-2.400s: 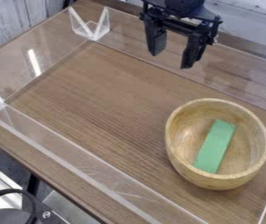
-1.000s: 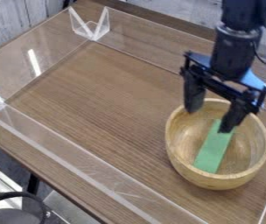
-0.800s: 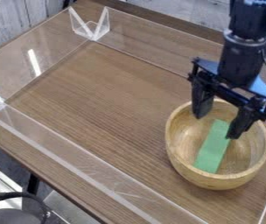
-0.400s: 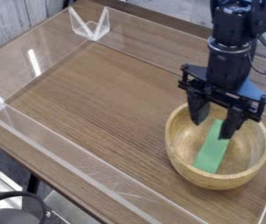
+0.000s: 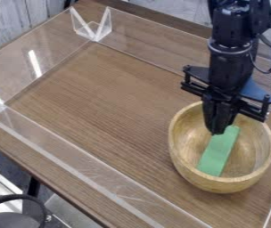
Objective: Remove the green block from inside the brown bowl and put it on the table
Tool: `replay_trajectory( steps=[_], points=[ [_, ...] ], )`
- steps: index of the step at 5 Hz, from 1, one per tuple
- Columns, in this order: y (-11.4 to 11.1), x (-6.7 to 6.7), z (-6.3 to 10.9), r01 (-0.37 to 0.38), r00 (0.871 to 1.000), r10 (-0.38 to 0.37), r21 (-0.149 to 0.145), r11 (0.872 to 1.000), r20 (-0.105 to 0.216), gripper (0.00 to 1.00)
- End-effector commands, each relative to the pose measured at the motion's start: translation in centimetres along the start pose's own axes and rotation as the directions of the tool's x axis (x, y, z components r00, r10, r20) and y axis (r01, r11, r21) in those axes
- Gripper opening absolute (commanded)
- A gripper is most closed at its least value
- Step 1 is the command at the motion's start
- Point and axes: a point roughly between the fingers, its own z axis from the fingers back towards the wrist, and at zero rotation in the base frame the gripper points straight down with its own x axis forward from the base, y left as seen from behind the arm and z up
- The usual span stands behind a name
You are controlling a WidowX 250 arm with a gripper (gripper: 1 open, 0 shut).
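One green block (image 5: 217, 156) flat inside the brown bowl (image 5: 181, 162), long axis from 1 o'clock to 7 o'clock, lower end near the bowl's 6 o'clock wall. Upper end met by the tool (image 5: 223, 127), pointing straight down from 12 o'clock, fingers pressed together into one narrow dark tip right at the block's top edge. Cannot tell whether pinching the block or only touching it; block flat on the bowl floor, not raised. Bowl in the 4 o'clock part of the desk (image 5: 96, 98), close to the right edge. Clear acrylic walls (image 5: 61, 167) along the desk borders; a clear V-shaped bracket (image 5: 93, 25) at 11 o'clock, well apart from the bowl.
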Motion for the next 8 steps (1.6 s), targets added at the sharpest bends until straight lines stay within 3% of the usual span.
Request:
replay_trajectory(
  steps=[1,3,5,6,7,8],
  points=[
    [-0.1,1.9,1.0,-0.007,0.998,0.008,-0.019,1.000,0.063,0.00],
    [1.0,2.8,0.3,0.001,1.000,0.000,-0.038,0.999,0.021,0.00],
    [0.5,2.7,-1.9,0.042,0.999,-0.044,-0.073,0.996,-0.021,0.00],
    [0.6,3.1,-3.2,0.031,0.999,-0.033,-0.051,0.998,-0.042,0.00],
    [0.6,3.3,-3.9,0.019,0.998,-0.021,-0.027,0.999,-0.059,1.00],
    [0.9,3.3,-3.8,0.032,0.996,-0.035,-0.038,0.999,-0.078,1.00]
  ],
)
